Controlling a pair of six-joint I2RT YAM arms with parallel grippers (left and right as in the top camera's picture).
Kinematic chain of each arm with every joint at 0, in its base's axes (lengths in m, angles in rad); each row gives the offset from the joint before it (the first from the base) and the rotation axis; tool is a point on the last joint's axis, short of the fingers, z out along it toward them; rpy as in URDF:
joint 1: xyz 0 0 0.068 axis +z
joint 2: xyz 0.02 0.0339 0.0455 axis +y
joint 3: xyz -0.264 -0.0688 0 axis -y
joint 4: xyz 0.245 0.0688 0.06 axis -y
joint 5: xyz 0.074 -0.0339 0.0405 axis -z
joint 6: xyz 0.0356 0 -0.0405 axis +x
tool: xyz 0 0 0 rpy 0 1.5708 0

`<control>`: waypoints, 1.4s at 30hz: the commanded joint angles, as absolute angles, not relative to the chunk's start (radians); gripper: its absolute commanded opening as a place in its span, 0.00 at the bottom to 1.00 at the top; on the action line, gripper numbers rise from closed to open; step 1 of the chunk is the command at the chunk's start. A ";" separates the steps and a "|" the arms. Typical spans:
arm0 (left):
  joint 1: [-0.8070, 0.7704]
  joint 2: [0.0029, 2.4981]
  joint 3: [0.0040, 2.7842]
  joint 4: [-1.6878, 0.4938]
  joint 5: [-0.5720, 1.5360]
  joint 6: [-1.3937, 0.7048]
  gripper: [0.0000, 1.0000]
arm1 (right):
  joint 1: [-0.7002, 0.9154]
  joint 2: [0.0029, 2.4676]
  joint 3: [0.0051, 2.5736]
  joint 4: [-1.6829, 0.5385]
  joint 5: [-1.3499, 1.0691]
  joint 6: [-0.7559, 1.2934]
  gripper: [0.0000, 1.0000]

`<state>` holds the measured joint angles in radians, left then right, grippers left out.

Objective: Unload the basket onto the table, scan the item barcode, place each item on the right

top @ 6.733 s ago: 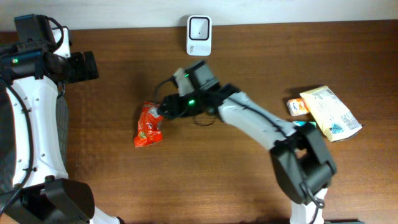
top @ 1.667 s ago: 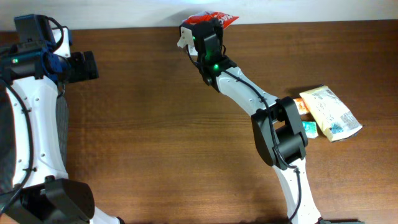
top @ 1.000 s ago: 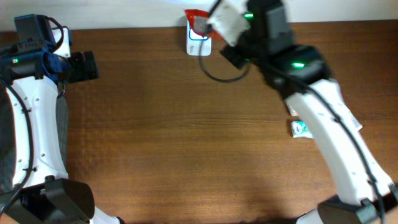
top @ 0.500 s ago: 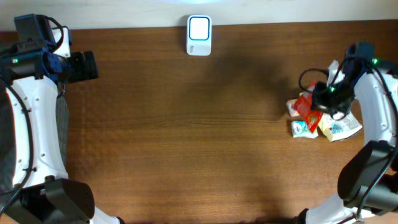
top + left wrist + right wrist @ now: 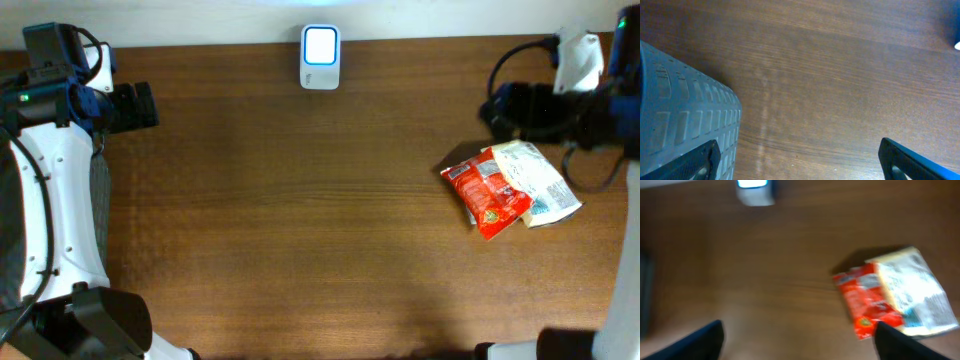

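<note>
1. Release is the fresh change. Half a second ago the right fingers [image 5: 699,341] were down on the red packet [image 5: 487,196] at the right of the frame. Now it lies on top of the small packets, touching the pale packet [image 5: 540,178].
2. Those right fingers now stand wide apart with nothing between them. The arm has pulled back to the upper right of the overhead frame, clear of the packet.
3. At top centre the scanner [image 5: 320,44] shows a lit screen with nothing before it. A second ago the red packet was held right at it.
4. By my reading, the scan pass for this item is over and the packet has been set aside. Whether the code registered cannot be told.
5. At the upper left, the left fingers [image 5: 687,162] are apart and empty over bare desk, as before.
</note>
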<state>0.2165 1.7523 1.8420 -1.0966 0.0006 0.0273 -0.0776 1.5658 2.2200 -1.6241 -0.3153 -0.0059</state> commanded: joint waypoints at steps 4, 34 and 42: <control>0.219 1.754 1.844 -1.095 0.004 0.043 0.99 | 0.118 1.401 2.242 -1.698 -0.340 -0.025 0.99; 0.219 1.754 1.844 -1.095 0.004 0.043 0.99 | 0.005 0.106 0.061 0.144 -0.239 -0.284 0.99; 0.219 1.754 1.844 -1.095 0.004 0.043 0.99 | 0.028 0.003 0.006 -0.058 -0.232 -0.276 0.99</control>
<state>0.2165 1.7523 1.8420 -1.0969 0.0006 0.0273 0.0204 0.0135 0.0128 -0.0551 -0.2295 -0.2882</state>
